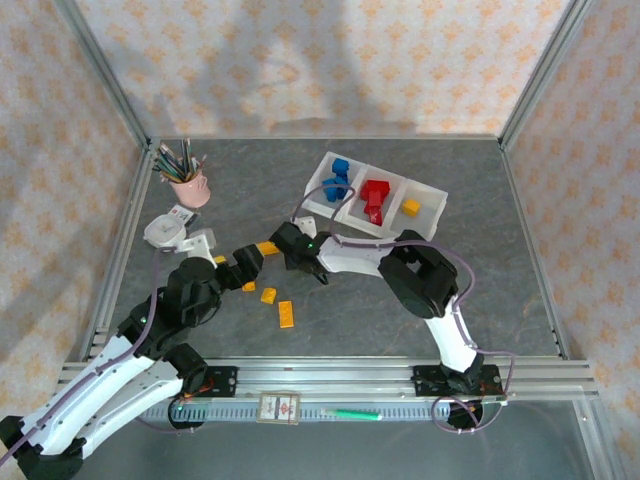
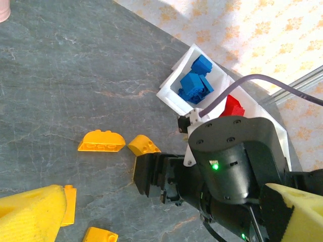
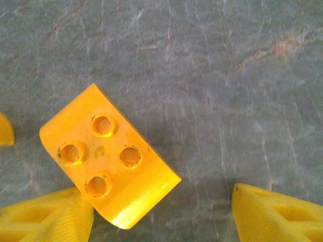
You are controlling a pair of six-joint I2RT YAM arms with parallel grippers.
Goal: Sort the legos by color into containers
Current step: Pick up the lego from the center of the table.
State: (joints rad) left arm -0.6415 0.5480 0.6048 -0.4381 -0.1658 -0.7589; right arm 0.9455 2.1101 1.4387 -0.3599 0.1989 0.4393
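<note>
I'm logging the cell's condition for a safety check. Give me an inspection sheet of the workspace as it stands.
Surface: grey table, no spills seen.
Job's things: tray holds blue bricks, red bricks and one yellow brick, each colour apart; several loose yellow bricks on the table.
Clutter: pencil cup and white dish, far left.
Grippers: left gripper open, empty; right gripper open over a curved yellow brick.
Cables: purple cable along the right arm.
Surroundings: patterned walls, metal frame.
</note>
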